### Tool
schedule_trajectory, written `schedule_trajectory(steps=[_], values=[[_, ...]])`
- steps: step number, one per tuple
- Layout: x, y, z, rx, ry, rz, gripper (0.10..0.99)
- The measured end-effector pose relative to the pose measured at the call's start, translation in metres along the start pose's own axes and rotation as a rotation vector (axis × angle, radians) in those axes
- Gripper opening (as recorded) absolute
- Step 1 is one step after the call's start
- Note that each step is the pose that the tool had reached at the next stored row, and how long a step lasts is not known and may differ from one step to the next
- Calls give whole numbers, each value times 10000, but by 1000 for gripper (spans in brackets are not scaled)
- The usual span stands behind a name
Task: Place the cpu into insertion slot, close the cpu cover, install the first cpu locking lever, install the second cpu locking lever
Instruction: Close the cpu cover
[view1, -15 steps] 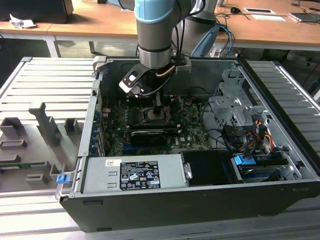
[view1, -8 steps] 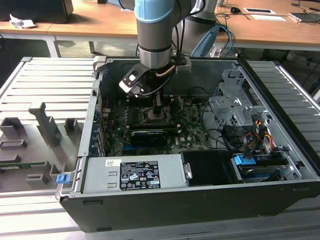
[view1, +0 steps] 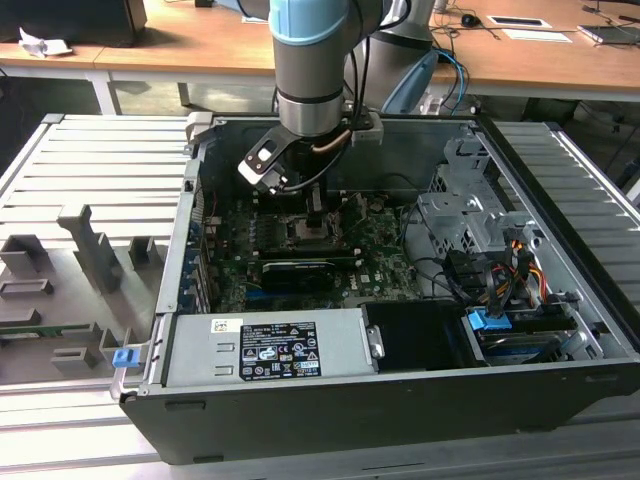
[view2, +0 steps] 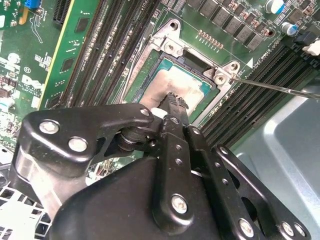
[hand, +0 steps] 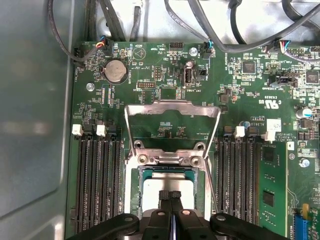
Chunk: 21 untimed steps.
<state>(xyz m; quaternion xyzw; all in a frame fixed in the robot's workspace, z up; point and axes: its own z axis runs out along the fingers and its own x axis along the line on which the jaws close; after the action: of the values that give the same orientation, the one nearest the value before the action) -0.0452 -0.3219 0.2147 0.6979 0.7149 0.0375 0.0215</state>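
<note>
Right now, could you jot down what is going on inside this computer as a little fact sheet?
setting: open computer case on a ribbed metal bench, robot arm reaching in from above
gripper: fingers shut together, tips right at the chip; contact unclear
cpu: lying flat in the insertion slot
cpu cover: open, standing up off the socket
locking lever: thin rod sticking out from the socket corner, not latched
progress: chip seated, cover not yet closed
</note>
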Motion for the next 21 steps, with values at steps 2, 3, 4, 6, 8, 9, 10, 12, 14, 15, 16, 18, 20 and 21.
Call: schedule_trajectory(steps=[2, 3, 4, 6, 8, 9, 10, 12, 14, 15, 16, 18, 20, 21], values=[[1, 1, -4, -2, 3, 3, 106], [0, 10, -5, 4, 1, 1, 106], [0, 14, -4, 6, 1, 2, 106], [-4, 23, -4, 8, 9, 3, 106], [-6, 33, -3, 15, 13, 3, 106], [-10, 33, -3, 16, 37, 5, 106], [-11, 33, -3, 15, 49, 6, 106], [-11, 33, -4, 14, 52, 7, 106], [-10, 36, -34, 15, 51, 6, 106], [-9, 38, -57, 16, 49, 5, 106], [-8, 41, -92, 15, 48, 5, 106], [-7, 45, -146, 15, 48, 6, 106], [-6, 50, -200, 15, 48, 6, 106], [-5, 51, -220, 15, 48, 6, 106]])
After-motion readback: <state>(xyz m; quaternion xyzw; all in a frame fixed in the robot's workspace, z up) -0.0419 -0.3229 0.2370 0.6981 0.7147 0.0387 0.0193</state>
